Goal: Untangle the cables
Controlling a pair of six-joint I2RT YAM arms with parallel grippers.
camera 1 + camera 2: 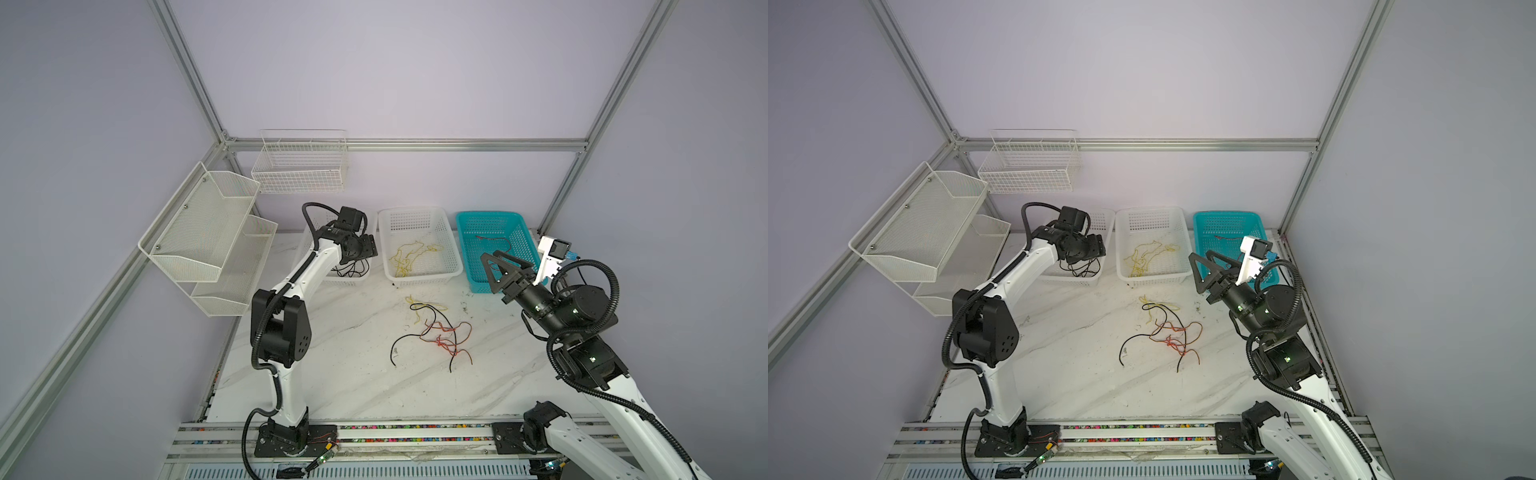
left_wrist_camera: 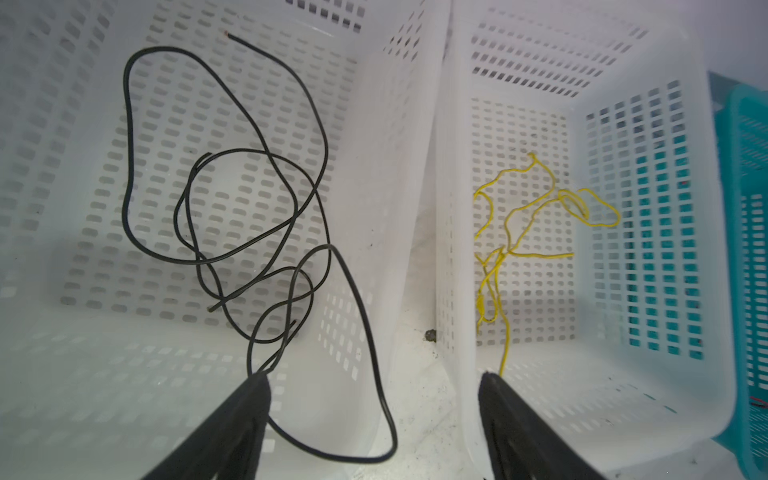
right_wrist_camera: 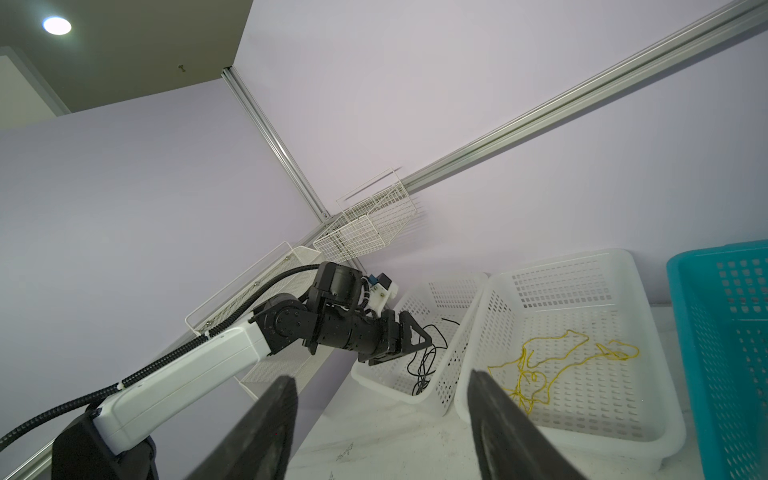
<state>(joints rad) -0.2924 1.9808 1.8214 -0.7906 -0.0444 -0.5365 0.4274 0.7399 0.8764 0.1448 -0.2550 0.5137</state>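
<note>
In a top view, the tangled cables (image 1: 440, 332) lay on the tabletop (image 1: 332, 374), well apart from both grippers.

In the left wrist view, the left gripper (image 2: 374, 376) stood wide over a white basket (image 2: 83, 249), and a black cable (image 2: 131, 133) lay loose below it.

In the right wrist view, the right gripper (image 3: 382, 376) stood wide and empty.

Judged step: drop-off done. The next move calls for pinching one strand from the tangle.

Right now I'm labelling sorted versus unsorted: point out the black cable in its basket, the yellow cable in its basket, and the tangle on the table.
black cable (image 2: 203, 261): left wrist view, where its loops cross.
yellow cable (image 2: 502, 252): left wrist view, where its strands meet.
tangle (image 1: 441, 341): a top view, its red-orange bunch.
</note>
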